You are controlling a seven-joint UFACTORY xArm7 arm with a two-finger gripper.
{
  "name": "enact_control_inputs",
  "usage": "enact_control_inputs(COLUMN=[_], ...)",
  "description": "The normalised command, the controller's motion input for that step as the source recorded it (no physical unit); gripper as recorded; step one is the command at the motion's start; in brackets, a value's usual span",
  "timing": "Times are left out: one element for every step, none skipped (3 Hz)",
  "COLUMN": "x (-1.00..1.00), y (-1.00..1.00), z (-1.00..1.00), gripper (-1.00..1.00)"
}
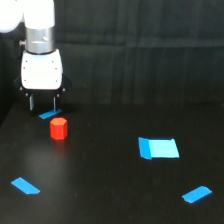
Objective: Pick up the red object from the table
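The gripper (43, 103) hangs from the white xArm6 arm (39, 25) at the exterior view's upper left, its two dark fingers (31, 102) pointing down with a gap between them, holding nothing. The red object (58, 128), a stubby faceted block, stands on the black table (110, 190) just below the fingers, apart from them. A small blue tape strip (50, 114) lies between gripper and block; a larger blue tape piece (158, 148) sits well apart toward the right.
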Motion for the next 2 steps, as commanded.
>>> enact_control_inputs(x=[-0.02,0.32], y=[-0.34,-0.87], z=[0.0,-0.22], gripper=[0.99,0.99])
